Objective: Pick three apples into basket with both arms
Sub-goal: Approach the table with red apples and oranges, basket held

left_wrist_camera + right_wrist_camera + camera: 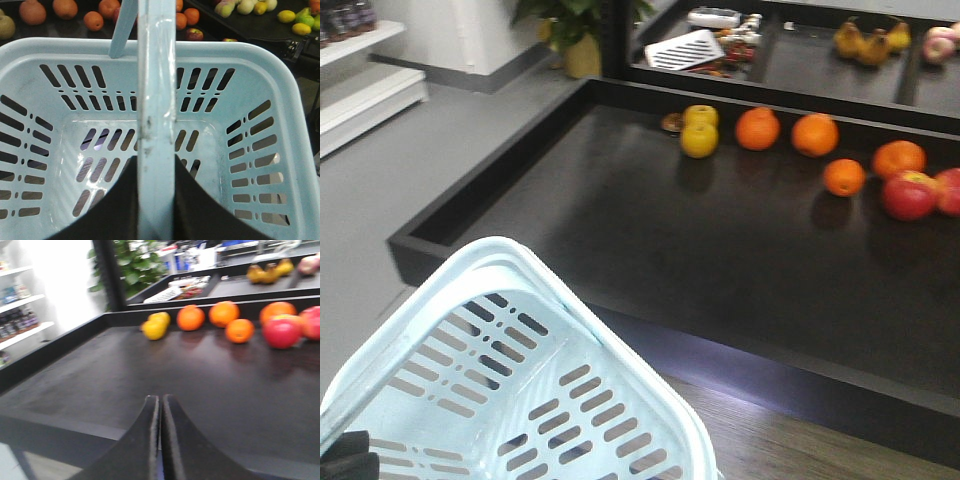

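left hand (155, 167): clamped round the handle (156, 75) of the basket (500, 290), so it's busy
basket: nothing in it yet, held off the near-left corner of the worktop (650, 250)
right hand (160, 402): fingers pressed together, holding nothing, low over the worktop
red apples (281, 331): ahead and off to the right of that hand, side by side, just right of an orange (239, 330)
my take: right arm's the free one, so it'd need to swing right and open up first
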